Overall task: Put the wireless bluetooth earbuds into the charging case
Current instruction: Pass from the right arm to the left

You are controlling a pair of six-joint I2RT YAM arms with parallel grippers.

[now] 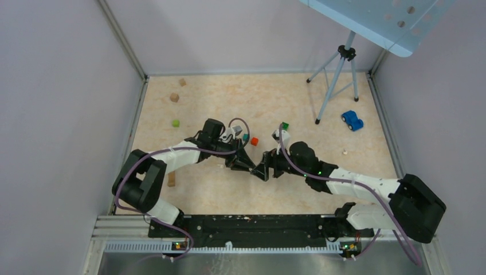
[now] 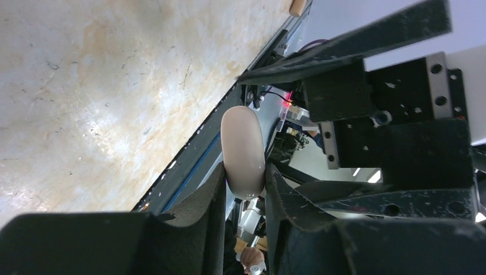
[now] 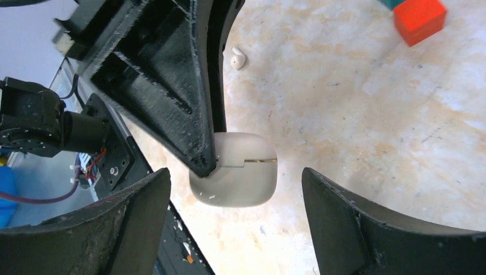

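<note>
The charging case (image 3: 240,180) is smooth cream plastic with a soft satin sheen and a thin gold-looking line at the seam. The left gripper (image 2: 245,182) is matt black and rough, with fine layered ridges. The table (image 3: 372,114) looks like pale marbled laminate, slightly shiny and scuffed. The earbud (image 3: 237,58) is glossy white plastic, and the red cube (image 3: 420,20) is matt.

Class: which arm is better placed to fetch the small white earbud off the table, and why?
Probably right. The left gripper is shut on the cream rounded plastic charging case; the right gripper is open and empty, the small white earbud ahead.
</note>
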